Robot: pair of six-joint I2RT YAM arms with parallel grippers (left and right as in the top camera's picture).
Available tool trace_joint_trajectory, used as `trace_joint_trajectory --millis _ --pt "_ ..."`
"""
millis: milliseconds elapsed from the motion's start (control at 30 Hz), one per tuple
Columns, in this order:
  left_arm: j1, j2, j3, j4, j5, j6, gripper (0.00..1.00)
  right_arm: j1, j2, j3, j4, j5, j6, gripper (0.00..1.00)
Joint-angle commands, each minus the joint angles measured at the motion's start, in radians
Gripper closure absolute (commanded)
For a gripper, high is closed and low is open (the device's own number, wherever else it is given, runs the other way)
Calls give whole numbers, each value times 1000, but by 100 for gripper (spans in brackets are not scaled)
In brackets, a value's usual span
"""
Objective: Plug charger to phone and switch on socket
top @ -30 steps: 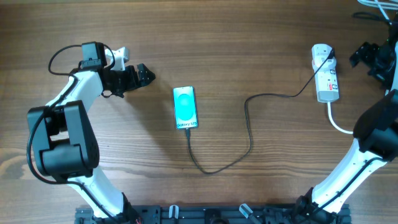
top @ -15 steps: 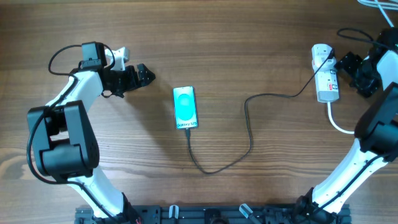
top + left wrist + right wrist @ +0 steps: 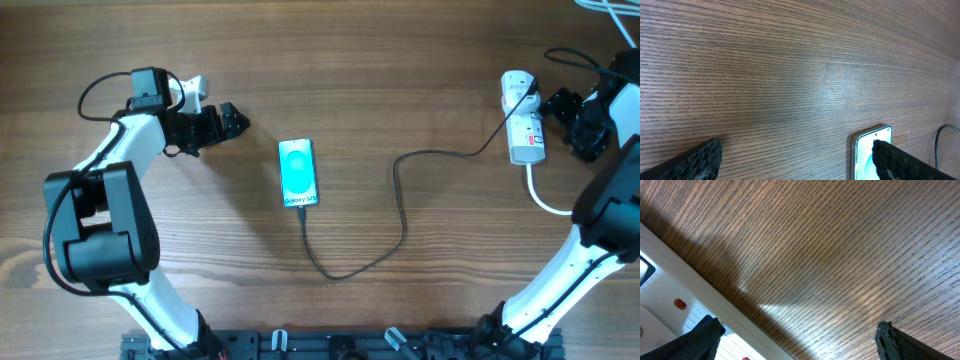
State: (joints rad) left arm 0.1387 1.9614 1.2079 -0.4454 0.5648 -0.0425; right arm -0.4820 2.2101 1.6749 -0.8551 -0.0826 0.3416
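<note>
From above, the phone (image 3: 298,173) lies mid-table, with the charger (image 3: 402,205) looping from its lower end to the socket (image 3: 524,130). The right gripper (image 3: 556,108) is just beside the socket and the left gripper (image 3: 230,124) well off. Left wrist: jaws spread, phone ahead. Right wrist: jaws spread — socket at the left.

Btm edge crops phone (image 3: 864,155) in L wrist view, socket (image 3: 695,300) in R.

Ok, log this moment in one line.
left tool: open, empty | right tool: open, beside socket | charger: end at phone
</note>
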Motion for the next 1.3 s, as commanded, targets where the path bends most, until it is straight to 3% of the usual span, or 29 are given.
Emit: trace_joint_trajectory --millis 0,267,567,667,1000,1100,1267 --pt "1 -18 3 0 -10 8 0 27 42 -46 -7 -53 -31 0" --pt "1 -18 3 0 -10 8 0 27 42 -46 32 -121 -81 0" --pt "1 -18 3 0 -10 9 0 30 42 -46 -40 -121 -80 0" --pt "1 -18 3 0 -10 8 0 30 42 -46 -56 -36 -80 0" --pt "1 -18 3 0 -10 9 0 -22 -80 150 -286 14 -133 0" --pt "1 -18 3 0 -10 9 0 -19 -86 147 -315 -122 -251 0" --pt "1 -18 3 0 -10 8 0 -19 -86 143 -294 -163 -261 0"
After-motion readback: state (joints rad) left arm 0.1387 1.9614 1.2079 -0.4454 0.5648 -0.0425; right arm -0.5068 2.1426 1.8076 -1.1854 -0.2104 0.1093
